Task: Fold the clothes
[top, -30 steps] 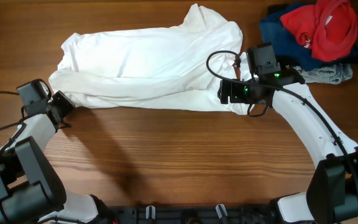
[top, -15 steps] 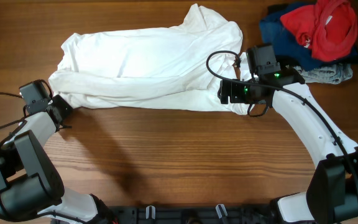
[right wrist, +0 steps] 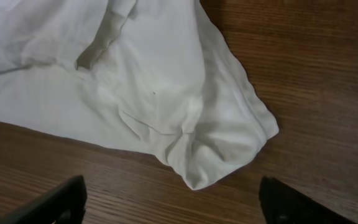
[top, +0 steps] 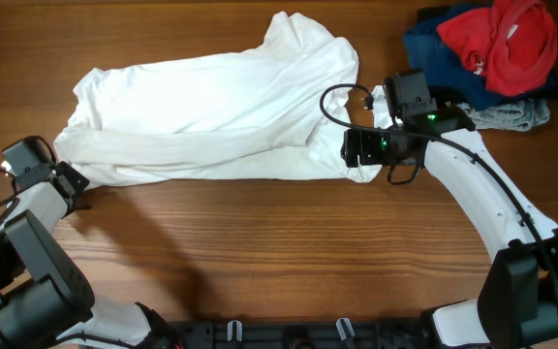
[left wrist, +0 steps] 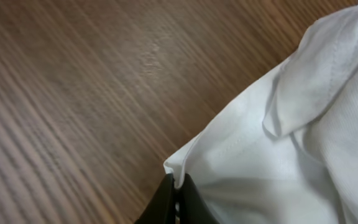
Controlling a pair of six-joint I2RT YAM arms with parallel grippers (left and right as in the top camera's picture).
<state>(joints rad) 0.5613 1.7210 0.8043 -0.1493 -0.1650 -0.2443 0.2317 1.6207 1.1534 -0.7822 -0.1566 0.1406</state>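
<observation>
Brown wood-grain table [top: 279, 252] is carrying everything. We are clamping our left gripper [left wrist: 176, 200] tight on a hem corner of the white T-shirt [left wrist: 291, 124], at the cloth's left end. Our right gripper [right wrist: 176, 208] is hanging with its fingers spread wide, grasping nothing, over the shirt's bunched right corner. Between them the shirt is lying crumpled across the wood. At the far right, a red garment [top: 507, 39] is sitting on a navy garment [top: 432, 47], beside a grey garment [top: 511, 116].

A heap of clothing sits beyond the right gripper [top: 351, 145], off to its right — a red garment [top: 502, 39] on top, a navy blue garment [top: 434, 53] under it, a grey garment [top: 511, 116] nearest. The wooden table [top: 279, 242] lies beneath.
</observation>
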